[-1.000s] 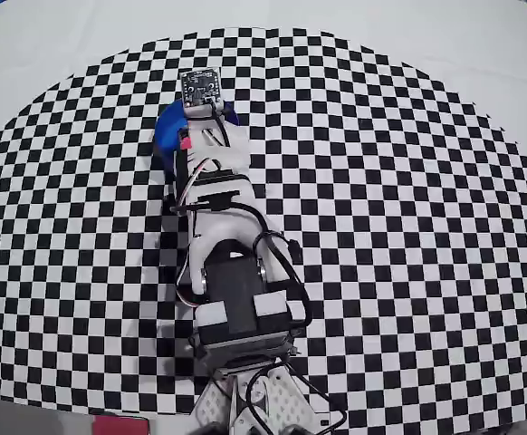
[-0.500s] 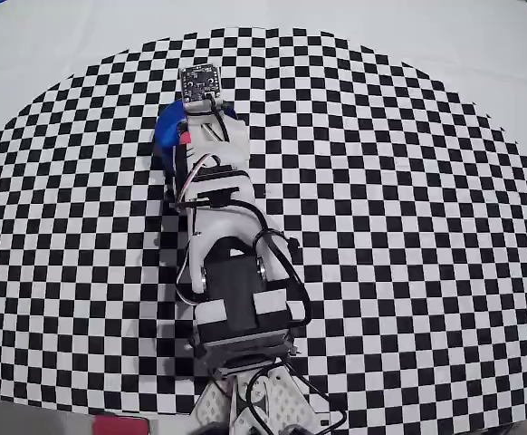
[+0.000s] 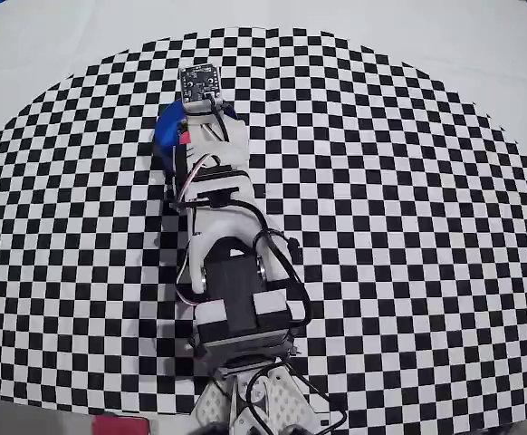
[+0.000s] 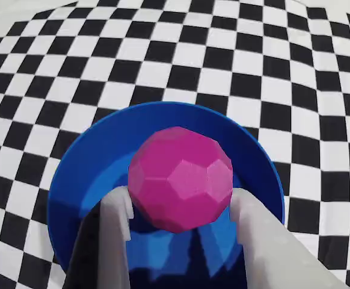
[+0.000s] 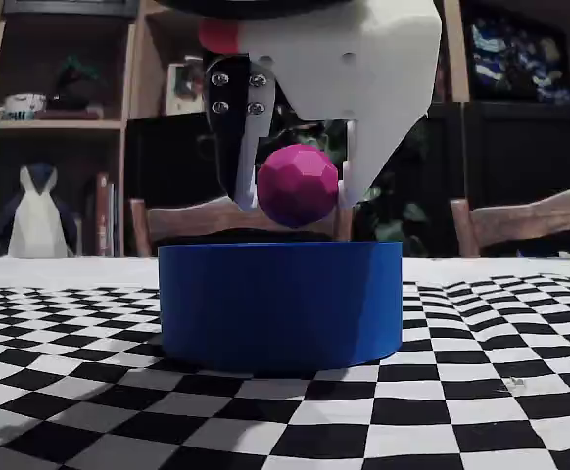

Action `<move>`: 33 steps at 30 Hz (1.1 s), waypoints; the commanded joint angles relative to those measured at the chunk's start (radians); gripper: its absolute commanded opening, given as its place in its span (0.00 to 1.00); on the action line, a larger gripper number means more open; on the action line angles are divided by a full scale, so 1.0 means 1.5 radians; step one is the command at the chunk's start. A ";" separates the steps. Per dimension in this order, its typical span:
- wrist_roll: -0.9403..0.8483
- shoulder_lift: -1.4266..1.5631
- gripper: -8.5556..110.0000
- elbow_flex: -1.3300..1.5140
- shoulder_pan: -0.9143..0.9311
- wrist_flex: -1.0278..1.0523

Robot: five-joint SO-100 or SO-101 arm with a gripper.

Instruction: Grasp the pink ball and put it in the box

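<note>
The white arm stretches away from its base across the checkered worktop (image 3: 408, 181) in the overhead view, its hand (image 5: 295, 201) poised directly above the round, shallow, bright blue tub (image 5: 280, 304). The hand's two fingers are clamped on the faceted magenta-pink ball (image 4: 181, 179), which hangs just over the tub's rim, apparently not touching it. The tub's inside looks bare.

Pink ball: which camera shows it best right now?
The wrist view: the pink ball fills the centre, gripped by the claw above the blue box. The fixed view shows the ball smaller, from the side, above the box's rim. In the overhead view the arm hides the ball.
</note>
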 commanded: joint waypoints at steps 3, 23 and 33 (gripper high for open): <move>-0.004 0.003 0.07 -0.032 0.006 -0.011; 0.003 0.012 0.34 -0.031 0.003 -0.017; 0.228 0.111 0.31 -0.031 -0.026 -0.026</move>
